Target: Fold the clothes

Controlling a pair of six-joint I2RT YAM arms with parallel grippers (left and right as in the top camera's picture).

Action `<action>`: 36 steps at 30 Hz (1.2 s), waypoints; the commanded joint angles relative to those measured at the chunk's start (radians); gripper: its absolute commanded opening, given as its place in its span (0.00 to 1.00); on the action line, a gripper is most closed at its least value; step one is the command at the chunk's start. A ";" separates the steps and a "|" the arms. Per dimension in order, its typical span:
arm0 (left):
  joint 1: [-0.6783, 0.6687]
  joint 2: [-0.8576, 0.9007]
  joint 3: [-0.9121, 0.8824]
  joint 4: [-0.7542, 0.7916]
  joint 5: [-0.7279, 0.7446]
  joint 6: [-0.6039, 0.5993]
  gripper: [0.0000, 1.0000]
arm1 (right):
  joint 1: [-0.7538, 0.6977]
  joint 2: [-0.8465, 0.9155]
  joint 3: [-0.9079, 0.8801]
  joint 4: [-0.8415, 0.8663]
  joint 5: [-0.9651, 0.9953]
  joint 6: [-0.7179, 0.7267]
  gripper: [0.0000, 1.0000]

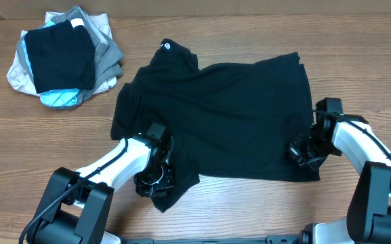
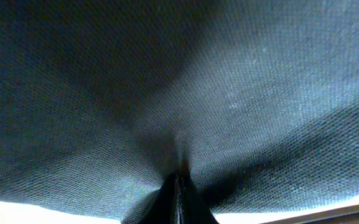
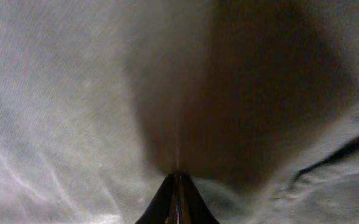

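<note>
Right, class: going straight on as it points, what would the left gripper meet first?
Most likely the black soft fabric shirt: the left gripper is shut on it, and cloth fills its view ahead; beyond that, unclear.

Shirt point(image 1: 236, 115): black, soft, spread mostly flat across the middle of the worktop point(image 1: 249, 210).
Logo point(image 1: 167, 46): tiny round white mark, far edge, left.
Near-left corner: bunched and rumpled.

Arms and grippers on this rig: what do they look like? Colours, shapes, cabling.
Both alike. The left arm and right arm have rounded white shell links between boxy black joint housings. A thin black cable loops by the left arm's base. The left gripper and right gripper are black; up close the fingers form a narrow dark wedge. No markings visible.
</note>
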 commanded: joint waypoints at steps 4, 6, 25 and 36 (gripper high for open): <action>0.003 0.011 -0.098 0.049 0.010 -0.031 0.04 | -0.034 -0.003 -0.006 -0.013 0.048 0.001 0.04; 0.003 0.011 -0.117 0.053 0.010 -0.037 0.04 | -0.035 -0.003 -0.006 -0.014 0.048 0.002 0.04; -0.011 0.011 -0.237 0.037 0.110 -0.030 0.04 | -0.202 -0.003 -0.004 -0.060 0.125 0.097 0.04; -0.010 0.010 -0.237 -0.038 0.091 -0.005 0.04 | -0.428 -0.003 0.019 -0.084 0.145 0.022 0.04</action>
